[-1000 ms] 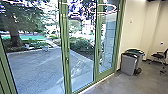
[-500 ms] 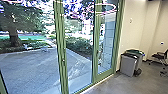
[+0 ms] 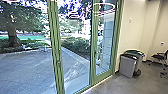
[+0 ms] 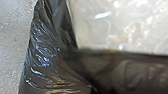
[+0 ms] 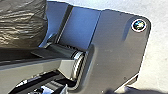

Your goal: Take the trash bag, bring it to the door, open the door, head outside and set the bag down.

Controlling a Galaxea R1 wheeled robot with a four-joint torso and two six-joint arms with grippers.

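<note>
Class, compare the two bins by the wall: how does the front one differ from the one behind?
The front bin has a black top; the rear bin has a dark green one. The front bin stands unobstructed, while the rear bin is partly hidden behind it. Both have greyish bodies and stand upright on the floor.

We're seeing thin, crinkly plastic with a wet-look gloss on the bag [image 4: 41,56]. The door [image 3: 76,72] is shiny, reflective glass in a smooth green frame [image 3: 55,50]. Bin [image 3: 127,66] looks like matt plastic, floor [image 3: 113,86] is smooth with a dull sheen, and the wall's [image 3: 135,32] flat matt, we'd say.
</note>
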